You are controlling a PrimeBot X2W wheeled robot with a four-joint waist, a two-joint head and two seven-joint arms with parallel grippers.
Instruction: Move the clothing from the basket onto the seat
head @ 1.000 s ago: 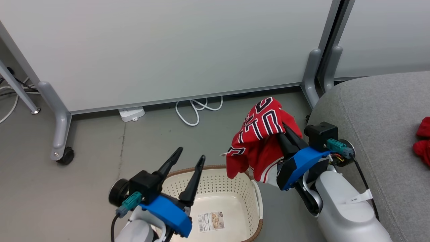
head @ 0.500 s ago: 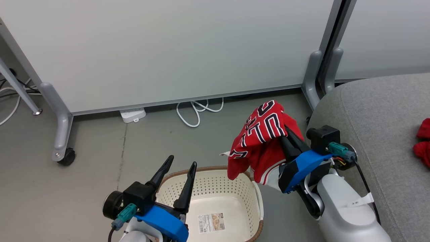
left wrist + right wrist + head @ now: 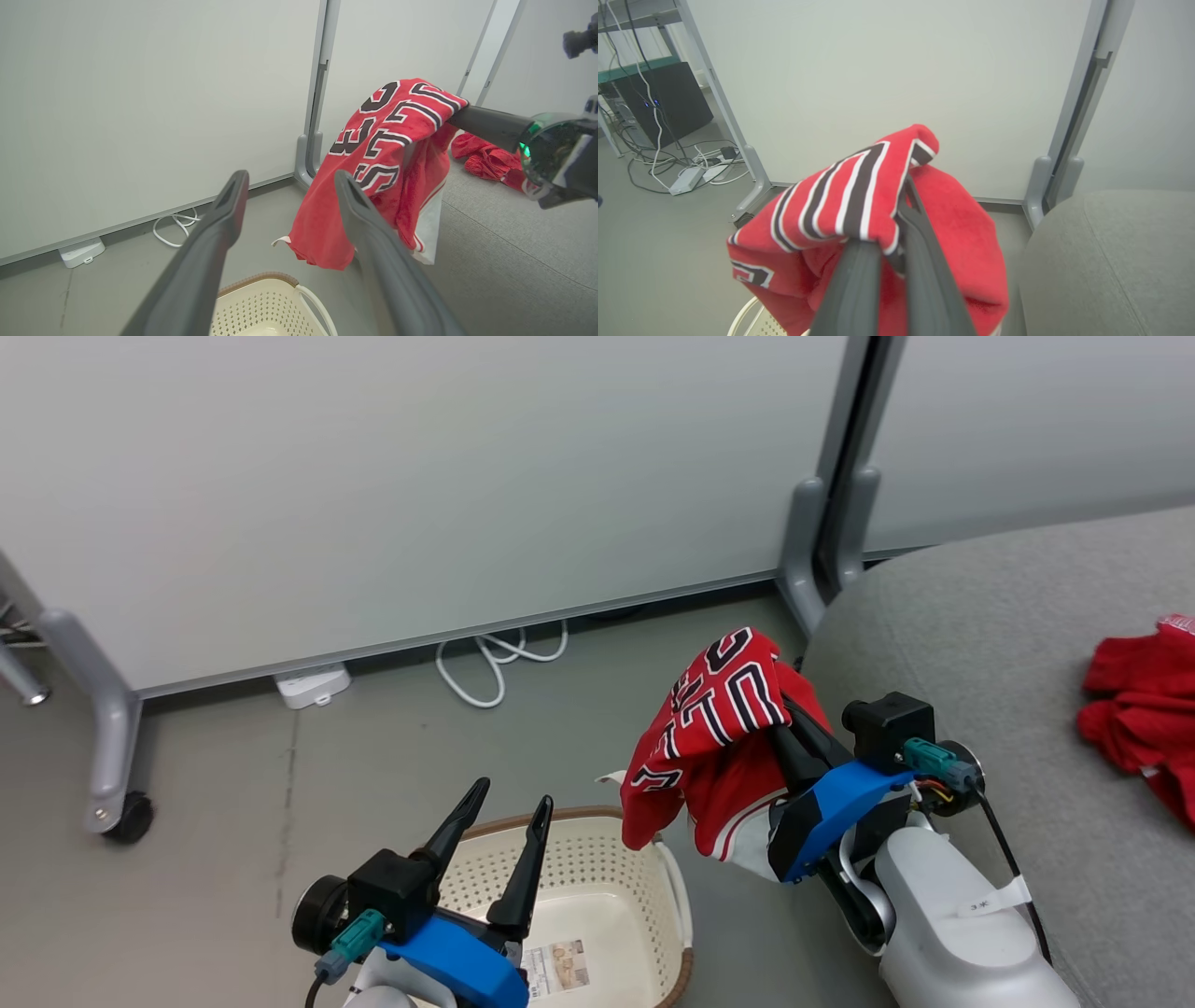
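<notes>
The right gripper (image 3: 789, 721), jaws pressed together, pinches a red fabric jersey (image 3: 709, 728) with black-and-white lettering, hanging between an oval cream perforated plastic basket (image 3: 611, 863) and a light grey upholstered seat (image 3: 980, 644); its tips seem buried in cloth. A red garment (image 3: 1134, 709) lies crumpled on the seat. The left gripper (image 3: 513, 795) hovers spread above the basket.

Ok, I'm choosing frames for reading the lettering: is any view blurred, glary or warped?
Head view: even, soft light, no glare, and the jersey lettering is crisp. Left wrist view: the partition posts lean, and the left arm's fingers look a bit soft near the lens. Right wrist view: the jersey stripes are sharp, but the right arm's fingers are slightly soft.
</notes>
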